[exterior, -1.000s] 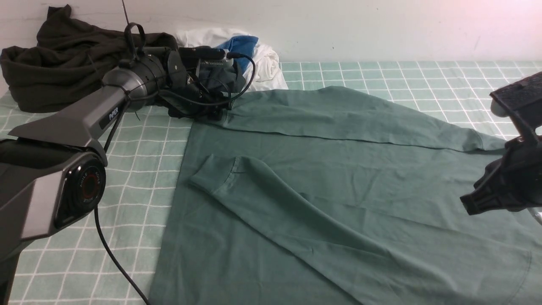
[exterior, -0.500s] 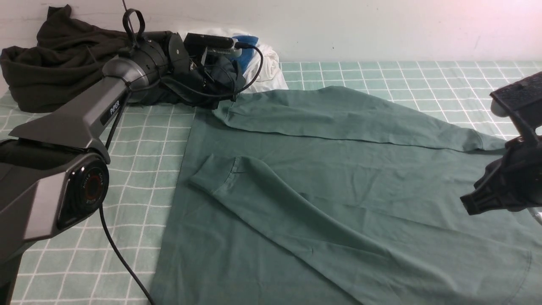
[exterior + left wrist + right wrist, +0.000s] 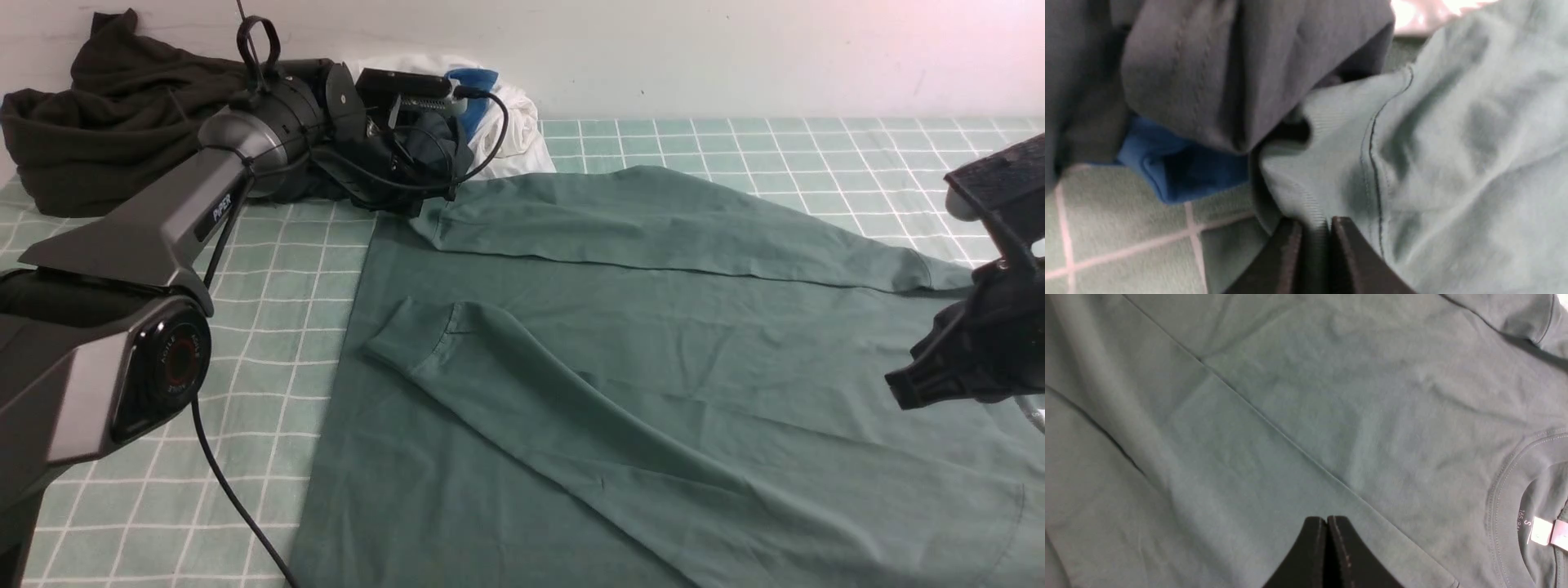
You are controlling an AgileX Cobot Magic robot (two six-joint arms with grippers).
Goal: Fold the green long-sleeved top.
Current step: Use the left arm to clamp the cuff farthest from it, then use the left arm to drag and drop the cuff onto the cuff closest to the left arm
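The green long-sleeved top (image 3: 653,343) lies spread flat on the checked table cover. One sleeve crosses its body with the ribbed cuff (image 3: 408,335) at the left. The other sleeve (image 3: 669,224) runs along the far edge. My left gripper (image 3: 424,204) is at that far sleeve's end, shut on its ribbed cuff (image 3: 1306,196), which is lifted slightly. My right gripper (image 3: 1327,518) is shut and empty, held above the top's body near the collar (image 3: 1506,506); in the front view its black body (image 3: 971,359) and fingers show at the right edge.
A dark olive-black garment (image 3: 106,131) is heaped at the back left. A dark grey garment (image 3: 1229,73) and a white and blue cloth (image 3: 498,114) lie by the left gripper. The wall runs along the back. The left arm's cable (image 3: 229,498) trails over the checked cover (image 3: 269,327).
My left gripper has risen and drawn back a little with the far sleeve's cuff in it, lifting that end off the cover. The right arm has barely moved.
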